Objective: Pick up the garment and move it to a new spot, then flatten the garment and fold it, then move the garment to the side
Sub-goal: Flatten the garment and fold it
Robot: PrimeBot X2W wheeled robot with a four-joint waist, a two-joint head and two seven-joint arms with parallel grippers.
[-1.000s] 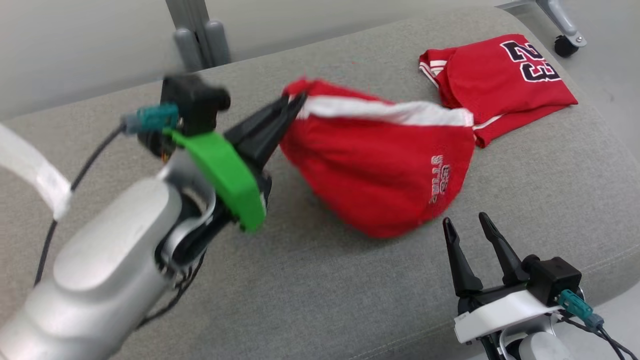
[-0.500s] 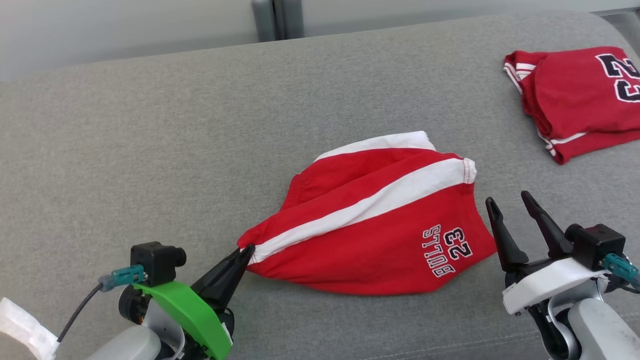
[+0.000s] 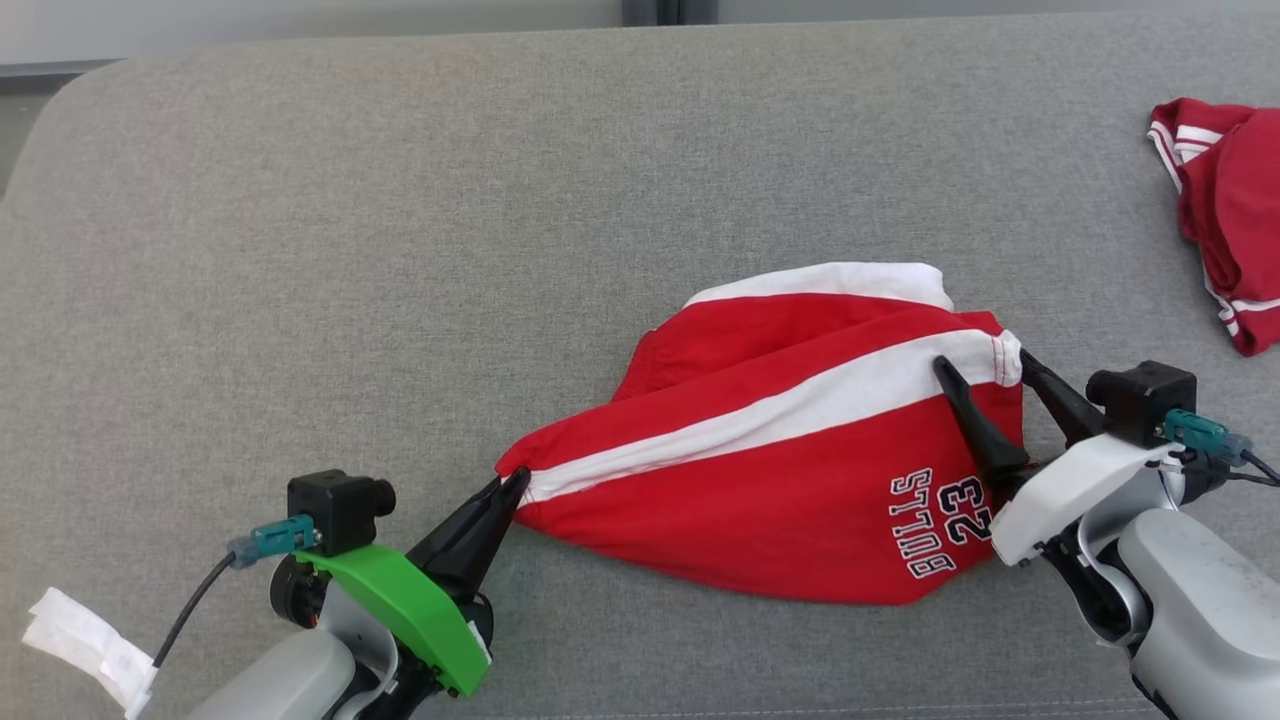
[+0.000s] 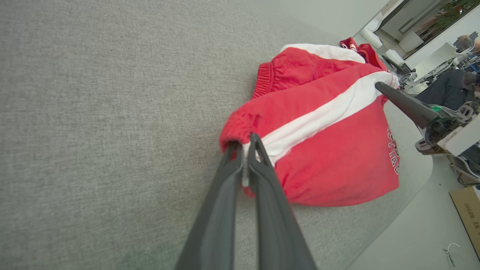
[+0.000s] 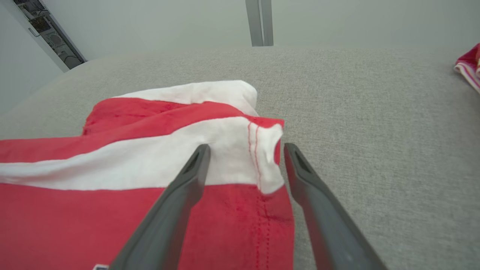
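The left gripper (image 3: pixel 515 480) (image 4: pixel 245 144) is being held low at the near left of the grey fabric-covered desk (image 3: pixel 350 250) (image 4: pixel 93 112) (image 5: pixel 375 112). Its two dark fingers are being pressed together on a gathered corner of the red Bulls shorts (image 3: pixel 760 490) (image 4: pixel 337 150) (image 5: pixel 112 210), right where the white stripe is ending. The shorts are being kept on the desk, right of centre. They are being stretched into a rumpled wedge from that pinched corner towards the far right, with the "BULLS 23" print lying at their near right edge. At the opposite, hemmed corner the right gripper (image 3: pixel 985 362) (image 5: pixel 246 147) is being held with its fingers apart. One finger is being laid over the white stripe and the other just outside the hem, so nothing is being squeezed there. Farther off, well apart at the right edge of the desk, a second red garment (image 3: pixel 1225 200) (image 5: pixel 468 63) with white-striped trim is being shown in part.
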